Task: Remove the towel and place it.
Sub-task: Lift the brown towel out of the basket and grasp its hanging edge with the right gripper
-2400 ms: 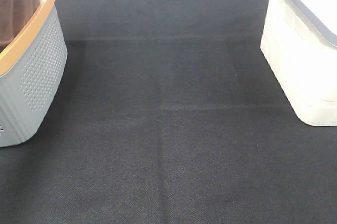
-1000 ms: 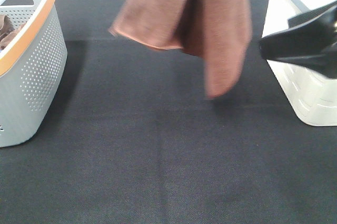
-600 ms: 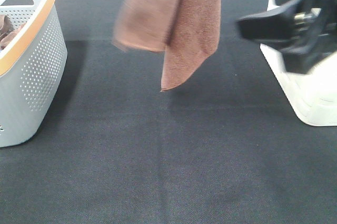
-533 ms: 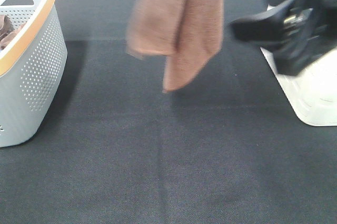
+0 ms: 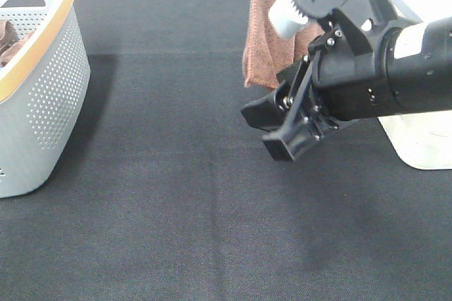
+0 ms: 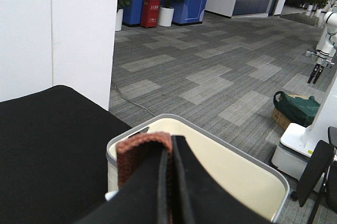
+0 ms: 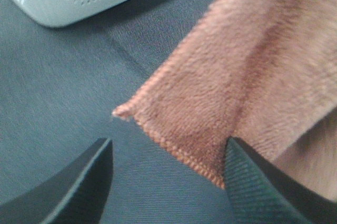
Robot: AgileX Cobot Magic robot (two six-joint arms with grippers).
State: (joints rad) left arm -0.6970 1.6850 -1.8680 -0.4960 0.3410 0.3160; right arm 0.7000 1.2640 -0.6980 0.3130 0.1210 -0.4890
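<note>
Black woven cloth covers the table, with a grey perforated plastic basket with an orange rim at the left edge of the high view and a white open plastic bin at the right. A bunched-up brown cloth lies inside the basket.

The reddish-brown microfibre towel is out of the basket. It hangs in the air above the table, well apart from the basket and close to the bin. The left gripper holds it from above: in the left wrist view its black jaws are pressed together on a folded upper edge of the towel, with the bin below.

The right gripper is low over the table, just in front of the hanging cloth, with its jaws standing wide. In the right wrist view the towel's lower stitched corner hangs just ahead of the gap between the two fingers, and nothing is clamped.

Removal looks done, so the step in hand seems to be catching the free lower corner so the towel can be spread. The next move probably calls for pushing the wide jaws a little further around the hem and then closing on it. The corner is loose and may swing out of the gap, so the approach should be slow. After that, both arms would need to draw apart and lower the towel flat.
</note>
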